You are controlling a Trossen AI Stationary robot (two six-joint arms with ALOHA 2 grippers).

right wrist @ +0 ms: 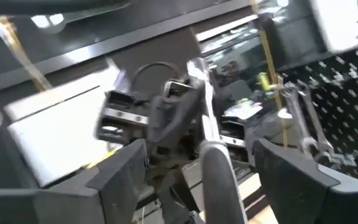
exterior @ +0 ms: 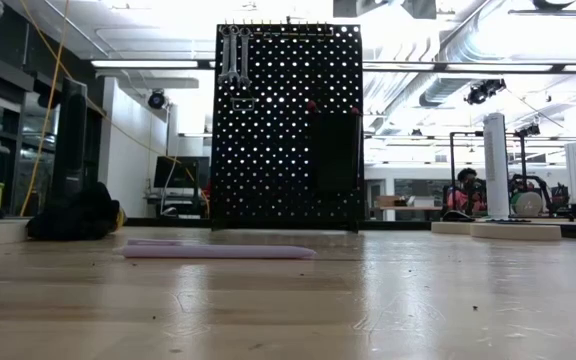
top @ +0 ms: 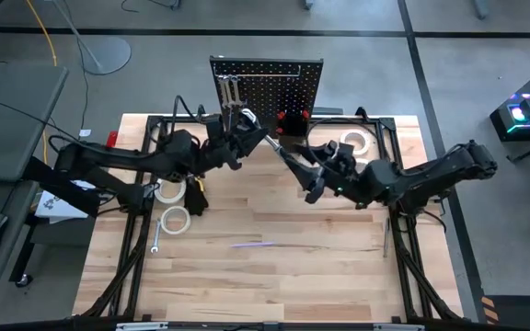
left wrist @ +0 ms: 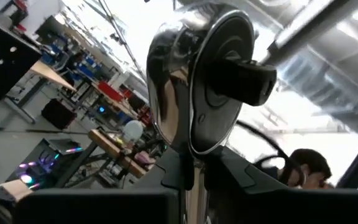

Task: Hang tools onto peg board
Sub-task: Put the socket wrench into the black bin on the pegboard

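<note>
- Spanning the gap between the two arms in front of the peg board [top: 274, 83], the wrench [top: 274, 147] is held in the air above the surface [top: 274, 276], just below the board in the high view's upper middle.
- Its long axis runs diagonally there, from upper left down to lower right. The shiny round head sits at the left arm's end and the shaft points toward the right arm.
- The left end effector [top: 247, 131] is pinching the wrench. In the left wrist view the chrome head [left wrist: 197, 81] rises straight up from between its fingers.
- The right end effector [top: 304, 179] is spread. In the right wrist view the shaft [right wrist: 209, 134] passes down the middle between its fingers [right wrist: 120, 171], with a clear gap on each side.
- The left arm is nearer the board, but I judge the coming move is a handover: the right arm clamps onto the shaft, then the left lets go.
- About three hung wrenches [exterior: 236, 55] show at the board's upper left in the low view.
- Two tape rolls [top: 175, 221] lie at the left of the surface. At least one more [top: 355, 142] lies at the right, and I cannot fix that count.
- One loose wrench [top: 155, 241] lies below the left rolls.
- One purple strip [exterior: 218, 251] lies flat mid-surface.
</note>
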